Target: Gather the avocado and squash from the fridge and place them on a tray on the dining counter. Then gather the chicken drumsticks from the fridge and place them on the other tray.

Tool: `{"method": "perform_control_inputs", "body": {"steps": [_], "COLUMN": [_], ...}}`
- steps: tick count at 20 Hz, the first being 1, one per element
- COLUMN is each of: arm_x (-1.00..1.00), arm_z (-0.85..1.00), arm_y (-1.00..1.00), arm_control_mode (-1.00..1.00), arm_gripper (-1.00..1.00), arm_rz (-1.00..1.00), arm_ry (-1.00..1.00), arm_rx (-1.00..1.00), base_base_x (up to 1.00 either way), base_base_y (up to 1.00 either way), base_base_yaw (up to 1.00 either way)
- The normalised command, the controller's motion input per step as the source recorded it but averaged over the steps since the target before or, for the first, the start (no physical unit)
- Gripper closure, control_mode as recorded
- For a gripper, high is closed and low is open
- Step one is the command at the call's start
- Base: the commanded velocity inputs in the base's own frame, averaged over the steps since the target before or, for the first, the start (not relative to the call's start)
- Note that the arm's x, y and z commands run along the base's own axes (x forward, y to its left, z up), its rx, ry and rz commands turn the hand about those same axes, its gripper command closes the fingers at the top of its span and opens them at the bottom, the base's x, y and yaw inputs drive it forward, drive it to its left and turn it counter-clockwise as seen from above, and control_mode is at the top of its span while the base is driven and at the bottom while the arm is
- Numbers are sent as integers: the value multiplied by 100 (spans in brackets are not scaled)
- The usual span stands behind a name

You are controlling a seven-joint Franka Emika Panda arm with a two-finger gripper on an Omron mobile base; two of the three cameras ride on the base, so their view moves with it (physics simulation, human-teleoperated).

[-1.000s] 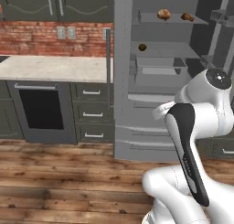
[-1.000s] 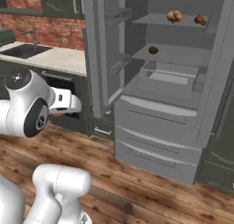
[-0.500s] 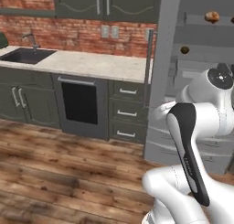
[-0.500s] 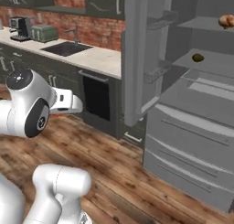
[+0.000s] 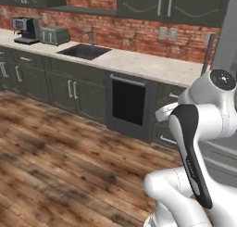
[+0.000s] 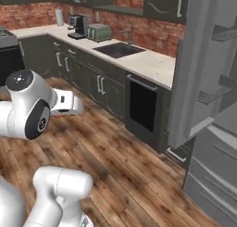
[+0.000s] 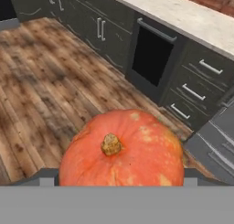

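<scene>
The gripper [image 7: 121,184] is holding the squash [image 7: 122,150] between wide-spread jaws. While travelling above the wood floor [image 7: 41,95], a jolt risks dropping it.

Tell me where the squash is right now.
In the hand view, the squash sits low and centre, right against the tool, above the wooden floor.

A sink [image 6: 118,49] sits in the pale counter [image 6: 152,66] beside the open fridge door [image 6: 196,73].

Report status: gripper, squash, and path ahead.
Gripper closed around the squash, jaws wide. Squash orange, stem facing camera. Wood floor ahead, base cabinets alongside; nothing seen in the way.
</scene>
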Motion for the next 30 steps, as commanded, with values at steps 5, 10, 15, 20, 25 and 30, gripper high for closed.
{"method": "perform_control_inputs", "body": {"steps": [5,10,15,20,25,30], "arm_x": [0,0,0,0,0,0], "arm_z": [0,0,0,0,0,0], "arm_y": [0,0,0,0,0,0], "arm_control_mode": [100,100,100,100,100,100], "arm_gripper": [100,100,100,100,100,100], "arm_rz": [0,0,0,0,0,0], "arm_ry": [0,0,0,0,0,0], "arm_rx": [0,0,0,0,0,0], "base_base_x": [0,0,0,0,0,-7], "base_base_y": [26,19,5,0,0,-28], "base_base_yaw": [46,44,41,39,35,24]}}
